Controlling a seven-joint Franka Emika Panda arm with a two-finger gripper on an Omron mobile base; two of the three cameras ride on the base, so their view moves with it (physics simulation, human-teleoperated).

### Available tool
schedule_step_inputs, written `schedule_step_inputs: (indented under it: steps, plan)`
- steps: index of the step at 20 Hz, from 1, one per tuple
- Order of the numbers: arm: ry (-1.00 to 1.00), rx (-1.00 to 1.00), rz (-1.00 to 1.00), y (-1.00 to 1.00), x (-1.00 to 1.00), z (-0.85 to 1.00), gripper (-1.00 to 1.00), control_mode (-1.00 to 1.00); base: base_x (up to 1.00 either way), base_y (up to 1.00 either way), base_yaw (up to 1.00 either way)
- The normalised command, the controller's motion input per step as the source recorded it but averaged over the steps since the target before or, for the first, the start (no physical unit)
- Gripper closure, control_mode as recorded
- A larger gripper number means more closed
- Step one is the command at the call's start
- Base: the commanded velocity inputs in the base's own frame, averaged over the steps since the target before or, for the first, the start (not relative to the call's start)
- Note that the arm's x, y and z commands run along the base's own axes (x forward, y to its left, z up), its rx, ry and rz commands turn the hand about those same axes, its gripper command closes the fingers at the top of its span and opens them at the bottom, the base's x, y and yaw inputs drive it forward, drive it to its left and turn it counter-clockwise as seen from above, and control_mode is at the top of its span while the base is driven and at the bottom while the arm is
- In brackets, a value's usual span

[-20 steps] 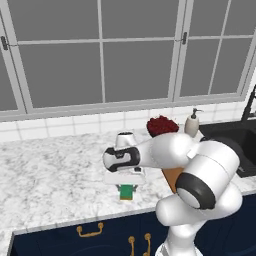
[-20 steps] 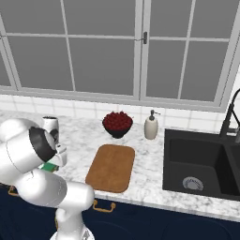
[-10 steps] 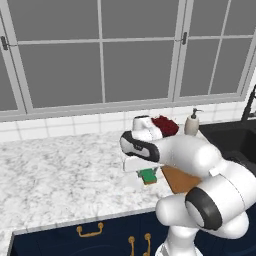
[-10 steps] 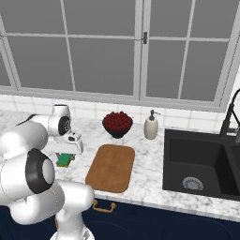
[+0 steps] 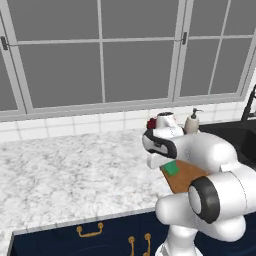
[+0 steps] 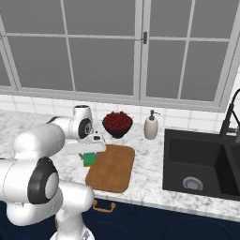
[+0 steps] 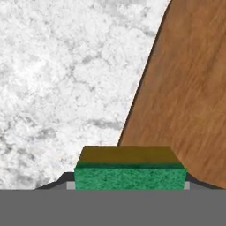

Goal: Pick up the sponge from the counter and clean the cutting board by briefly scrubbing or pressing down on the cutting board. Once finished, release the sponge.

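My gripper (image 6: pixel 89 155) hangs just above the counter (image 6: pixel 18 123) at the left edge of the cutting board (image 6: pixel 114 169), shut on the sponge (image 6: pixel 89 161). In the hand view the sponge (image 7: pixel 130 171) sits between the two fingertips, its green face and yellowish side toward the camera. Below it lie the marbled counter (image 7: pixel 66 88) on the left and the brown cutting board (image 7: pixel 190 97) on the right. In the left base view the sponge (image 5: pixel 171 169) hangs under the hand over the far-left corner of the cutting board (image 5: pixel 189 176).
A dark bowl of red fruit (image 6: pixel 117 123) and a soap dispenser (image 6: pixel 151 126) stand behind the board by the tiled wall. A black sink (image 6: pixel 201 164) with a faucet (image 6: pixel 230 117) lies to the right. Open counter (image 5: pixel 65 165) stretches to the left.
The arm has swung to the right with the sponge in the gripper, from over the bare counter to the board's left edge.
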Motion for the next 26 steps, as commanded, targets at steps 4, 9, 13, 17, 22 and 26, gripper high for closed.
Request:
schedule_step_inputs:
  steps: [4, 9, 13, 17, 22, 26]
  plan:
    - [0.07, 0.15, 0.03, -0.30, 0.81, 0.10, 1.00, -1.00, 0.00, 0.00, 0.00]
    - [0.00, 0.21, 0.00, -0.20, 0.52, -0.01, 1.00, -1.00, 0.00, 0.00, 0.00]
    - [0.00, 0.05, -0.04, -0.01, 0.23, -0.12, 1.00, -1.00, 0.00, 0.00, 0.00]
    - [-0.01, -0.06, -0.09, 0.11, 0.18, -0.12, 1.00, -1.00, 0.00, 0.00, 0.00]
    - [-0.01, -0.08, -0.08, 0.11, 0.03, -0.27, 1.00, -1.00, 0.00, 0.00, 0.00]
    - [0.00, -0.03, -0.04, 0.00, 0.01, -0.36, 1.00, -1.00, 0.00, 0.00, 0.00]
